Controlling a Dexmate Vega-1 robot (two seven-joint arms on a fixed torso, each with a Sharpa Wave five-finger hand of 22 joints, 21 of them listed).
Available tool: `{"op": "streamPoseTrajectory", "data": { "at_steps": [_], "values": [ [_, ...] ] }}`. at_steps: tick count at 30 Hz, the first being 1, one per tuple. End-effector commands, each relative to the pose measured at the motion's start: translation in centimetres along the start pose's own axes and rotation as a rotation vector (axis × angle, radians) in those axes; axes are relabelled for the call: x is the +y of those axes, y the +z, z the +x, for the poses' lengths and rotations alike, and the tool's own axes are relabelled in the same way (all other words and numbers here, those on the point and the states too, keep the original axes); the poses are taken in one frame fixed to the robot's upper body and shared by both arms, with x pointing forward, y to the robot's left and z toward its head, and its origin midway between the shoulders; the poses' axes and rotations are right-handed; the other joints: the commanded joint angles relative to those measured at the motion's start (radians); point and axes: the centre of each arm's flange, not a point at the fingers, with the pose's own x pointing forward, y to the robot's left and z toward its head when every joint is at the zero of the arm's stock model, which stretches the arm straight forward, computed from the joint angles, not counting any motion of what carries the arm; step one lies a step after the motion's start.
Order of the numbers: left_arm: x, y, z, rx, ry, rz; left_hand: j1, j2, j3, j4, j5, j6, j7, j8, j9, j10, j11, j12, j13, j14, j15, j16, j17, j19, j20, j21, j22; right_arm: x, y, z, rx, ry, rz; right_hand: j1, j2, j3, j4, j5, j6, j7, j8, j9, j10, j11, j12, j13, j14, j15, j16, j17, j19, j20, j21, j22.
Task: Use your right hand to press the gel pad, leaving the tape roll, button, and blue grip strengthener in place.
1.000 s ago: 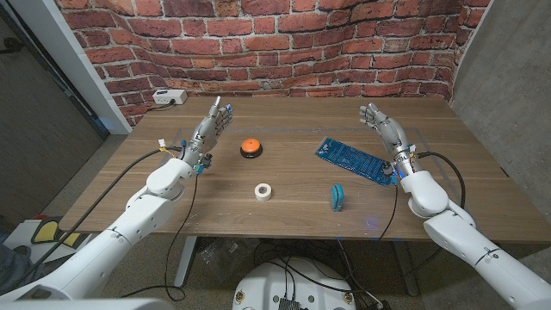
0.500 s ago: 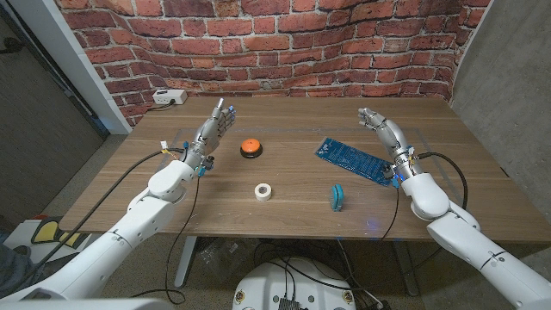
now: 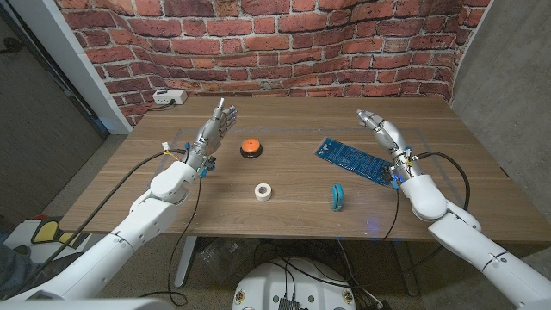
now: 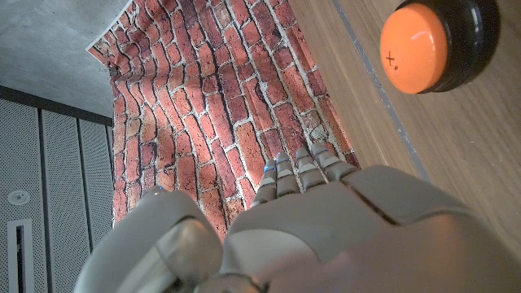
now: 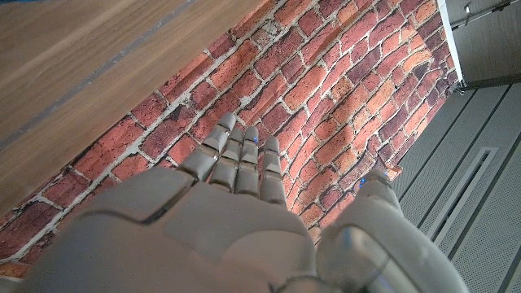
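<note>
Right hand [image 3: 381,129] open above table, beside gel pad's [image 3: 353,160] far edge.

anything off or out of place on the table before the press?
Nothing stands out. The gel pad lies flat, angled across the table; the grip strengthener, tape roll and button sit apart. The right hand is raised beside the pad, not touching it.
</note>
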Motion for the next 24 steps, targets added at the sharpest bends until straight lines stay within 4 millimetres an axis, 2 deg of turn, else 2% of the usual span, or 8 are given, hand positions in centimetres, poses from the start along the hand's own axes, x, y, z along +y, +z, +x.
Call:
{"op": "streamPoseTrajectory", "data": {
  "at_steps": [1,24],
  "values": [
    [-0.17,-0.41,0.04,0.018,0.001,0.0,0.002,0.005,0.0,-0.002,-0.001,0.007,0.001,0.002,0.006,0.004,0.001,0.0,0.005,0.008,0.003,0.006,0.003,0.002,0.01,-0.003,0.005,0.52,0.25,-0.01,-0.025,-0.007,-0.153,0.003,0.01,0.005,-0.007,0.003,-0.007,-0.008,-0.002,0.005,0.001,-0.008,-0.002,0.001,0.007,0.0,0.006,0.0,0.011,-0.009,-0.003,0.002],
    [0.29,-0.24,0.55,0.012,-0.001,0.01,0.004,0.009,-0.004,-0.002,-0.005,0.007,-0.001,0.001,0.006,0.006,-0.001,-0.002,0.005,0.008,0.001,0.004,0.003,0.0,0.011,-0.01,0.005,1.14,0.0,-0.44,-0.072,-0.063,-0.324,0.009,0.007,0.003,-0.013,0.004,-0.023,-0.025,-0.004,0.006,0.013,-0.026,0.003,0.002,0.023,-0.026,0.009,0.0,0.034,-0.028,-0.006,0.001]
  ]
}}
